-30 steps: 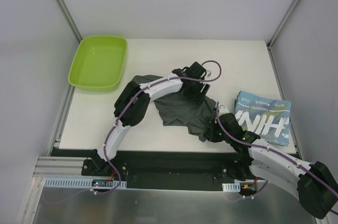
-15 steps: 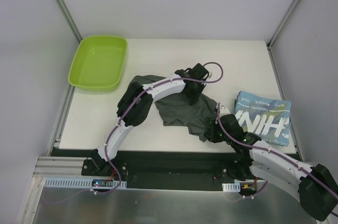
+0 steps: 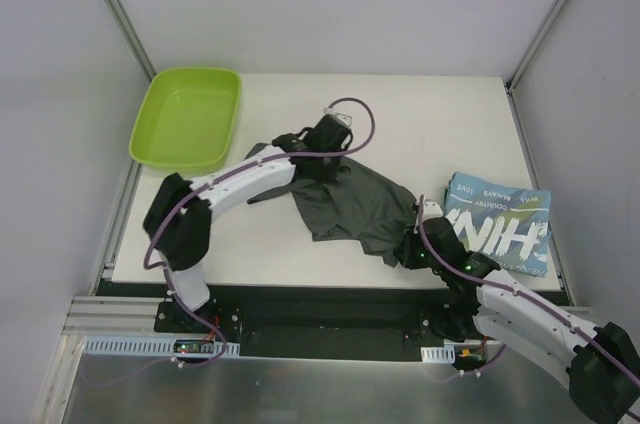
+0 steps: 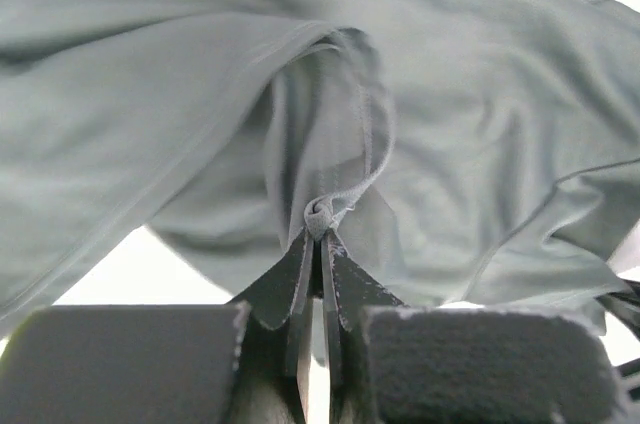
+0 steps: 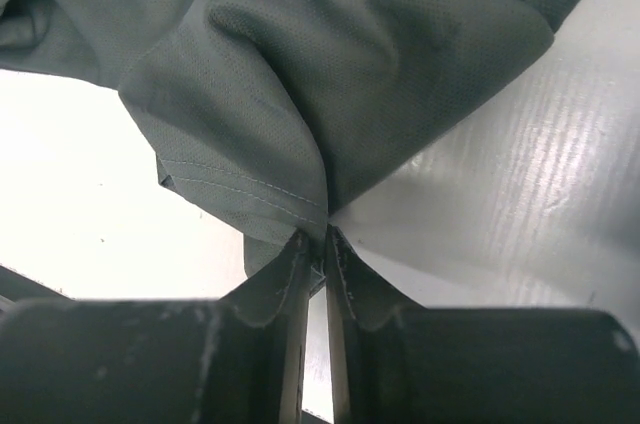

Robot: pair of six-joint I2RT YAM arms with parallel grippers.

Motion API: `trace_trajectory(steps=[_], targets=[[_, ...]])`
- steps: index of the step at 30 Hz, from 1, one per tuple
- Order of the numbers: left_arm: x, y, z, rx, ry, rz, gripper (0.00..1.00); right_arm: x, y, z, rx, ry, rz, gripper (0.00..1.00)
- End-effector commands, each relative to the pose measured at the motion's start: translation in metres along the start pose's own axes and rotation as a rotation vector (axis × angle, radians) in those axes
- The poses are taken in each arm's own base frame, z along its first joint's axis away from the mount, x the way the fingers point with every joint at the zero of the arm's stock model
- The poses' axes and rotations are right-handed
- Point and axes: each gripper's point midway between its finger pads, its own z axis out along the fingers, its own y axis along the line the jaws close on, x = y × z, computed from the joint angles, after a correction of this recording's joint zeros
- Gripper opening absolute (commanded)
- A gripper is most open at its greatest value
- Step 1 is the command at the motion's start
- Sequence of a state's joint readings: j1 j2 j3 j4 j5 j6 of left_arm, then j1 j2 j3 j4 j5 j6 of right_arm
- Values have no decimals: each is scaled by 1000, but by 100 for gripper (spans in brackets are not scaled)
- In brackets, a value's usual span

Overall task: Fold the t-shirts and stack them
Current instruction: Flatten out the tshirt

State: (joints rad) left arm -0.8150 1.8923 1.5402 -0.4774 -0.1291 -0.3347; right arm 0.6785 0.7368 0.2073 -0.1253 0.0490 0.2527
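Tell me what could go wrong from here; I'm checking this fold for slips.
The left gripper pinches only a small bunch of the grey shirt, so pulling may free it. The right gripper holds just a hem corner near the front edge of the table; it could slip or drag cloth off. The blue shirt lies close beside the right arm and might get nudged.

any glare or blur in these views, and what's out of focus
Top external: even light, left arm blurred by motion, no glare. Left wrist: grey tee slightly soft, left claw blurred at its base, up close. Right wrist: glare streaks on the table, tee weave crisp.
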Motion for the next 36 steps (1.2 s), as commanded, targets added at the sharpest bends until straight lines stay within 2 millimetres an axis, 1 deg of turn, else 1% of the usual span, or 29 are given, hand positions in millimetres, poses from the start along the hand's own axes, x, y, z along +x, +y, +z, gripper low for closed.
trace_trajectory(steps=[1, 2, 5, 6, 7, 8, 10, 12, 13, 15, 16, 19, 20, 22, 23, 25, 27, 28, 29, 32, 34, 36], targets=[[-6, 73, -63, -184, -197, -207, 0, -19, -6, -10, 49, -63, -4, 12], [3, 87, -76, -206, -221, -241, 0, -25, -6, -13, 54, -79, -7, 11], [16, 120, -115, -239, -321, -347, 0, -48, -5, -27, 79, -141, -21, 8], [15, 128, -137, -226, -382, -387, 0, -56, -4, -33, 87, -159, -31, 8], [14, 133, -153, -214, -426, -413, 0, -69, 0, -41, 89, -189, -38, 4], [14, 138, -165, -210, -464, -424, 0, -81, 1, -48, 97, -217, -43, 3], [6, 147, -196, -214, -561, -438, 0, -116, 9, -71, 113, -302, -52, 2], [-4, 152, -223, -218, -638, -440, 0, -148, 12, -94, 155, -367, -57, 0], [-8, 153, -233, -215, -666, -434, 0, -163, 13, -107, 185, -388, -52, 0], [-19, 155, -254, -218, -720, -420, 0, -187, 17, -126, 221, -407, -52, 0], [-27, 155, -267, -216, -752, -414, 0, -197, 20, -134, 224, -417, -60, 0], [-43, 155, -293, -215, -810, -395, 0, -226, 29, -156, 236, -448, -61, 0], [-51, 155, -307, -219, -841, -385, 0, -240, 34, -170, 236, -470, -68, 0], [-59, 156, -328, -219, -886, -380, 0, -255, 39, -188, 232, -502, -81, 0], [-62, 157, -341, -217, -915, -378, 0, -266, 44, -203, 221, -535, -85, 1], [-65, 158, -365, -209, -968, -381, 0, -277, 50, -226, 207, -568, -101, 0], [-67, 155, -393, -175, -1027, -377, 0, -291, 58, -255, 177, -627, -125, 0], [-68, 152, -413, -146, -1069, -374, 0, -296, 60, -269, 163, -656, -135, 0], [-67, 150, -424, -125, -1092, -368, 0, -302, 65, -287, 138, -696, -137, 0], [-67, 138, -475, -27, -1195, -341, 0, -313, 80, -331, 52, -783, -160, 0], [-66, 128, -498, 43, -1237, -308, 0, -316, 92, -353, -16, -816, -187, 0], [-67, 119, -511, 92, -1258, -275, 0, -319, 98, -368, -43, -843, -208, 0]])
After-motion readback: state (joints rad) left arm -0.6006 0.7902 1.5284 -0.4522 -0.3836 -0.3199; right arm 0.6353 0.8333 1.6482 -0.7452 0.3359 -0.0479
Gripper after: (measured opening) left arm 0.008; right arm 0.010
